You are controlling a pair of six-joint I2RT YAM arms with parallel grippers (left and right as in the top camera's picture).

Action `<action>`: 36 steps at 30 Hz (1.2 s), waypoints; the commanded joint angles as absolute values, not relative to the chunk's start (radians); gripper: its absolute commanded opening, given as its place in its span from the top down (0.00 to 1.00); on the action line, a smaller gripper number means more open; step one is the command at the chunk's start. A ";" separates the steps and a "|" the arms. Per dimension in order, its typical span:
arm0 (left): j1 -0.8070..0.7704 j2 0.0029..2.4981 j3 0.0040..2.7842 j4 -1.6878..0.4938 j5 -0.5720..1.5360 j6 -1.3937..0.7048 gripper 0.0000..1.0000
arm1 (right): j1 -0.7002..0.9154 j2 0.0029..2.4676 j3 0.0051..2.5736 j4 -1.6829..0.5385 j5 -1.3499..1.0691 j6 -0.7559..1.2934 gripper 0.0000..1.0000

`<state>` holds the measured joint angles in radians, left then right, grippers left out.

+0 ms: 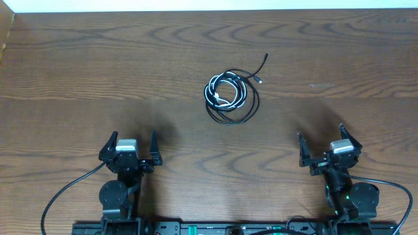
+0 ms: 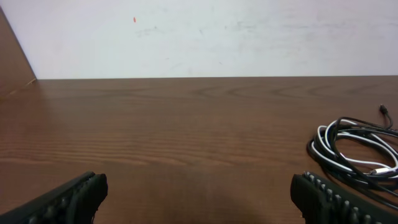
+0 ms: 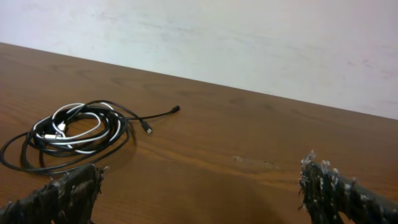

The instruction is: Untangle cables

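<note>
At the near edge of the wooden worktop, the left gripper sits with its jaws spread wide and nothing between them. The right gripper, toward the near right corner, is spread just as wide and also holds nothing.

Farther out, the cables lie flat on the wood about level with the gap between the 2 arms, a little toward the far edge and well apart from both grippers. They form 1 loose round coil. The black cords loop around the outside, and the shorter white cord winds through the inner turns, crossing over and under them. 2 black ends stray from the coil toward the far right corner, each with a small plug: the shorter one and the longer one.

Beyond the far edge stands a pale wall.
</note>
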<state>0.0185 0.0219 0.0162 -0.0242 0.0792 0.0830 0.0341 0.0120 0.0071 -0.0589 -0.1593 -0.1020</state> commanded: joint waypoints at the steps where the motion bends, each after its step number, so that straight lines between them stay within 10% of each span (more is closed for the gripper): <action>1: 0.015 0.025 0.005 -0.066 0.089 0.093 0.00 | 0.039 0.007 0.006 -0.063 -0.156 -0.091 0.01; 36: 0.015 0.385 0.297 -0.104 0.228 0.041 0.00 | 0.033 0.140 0.129 -0.065 -0.220 -0.076 0.01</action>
<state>0.0185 0.2928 0.1829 -0.0879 0.2092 0.0509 0.0341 0.0978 0.0532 -0.0673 -0.2066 -0.0875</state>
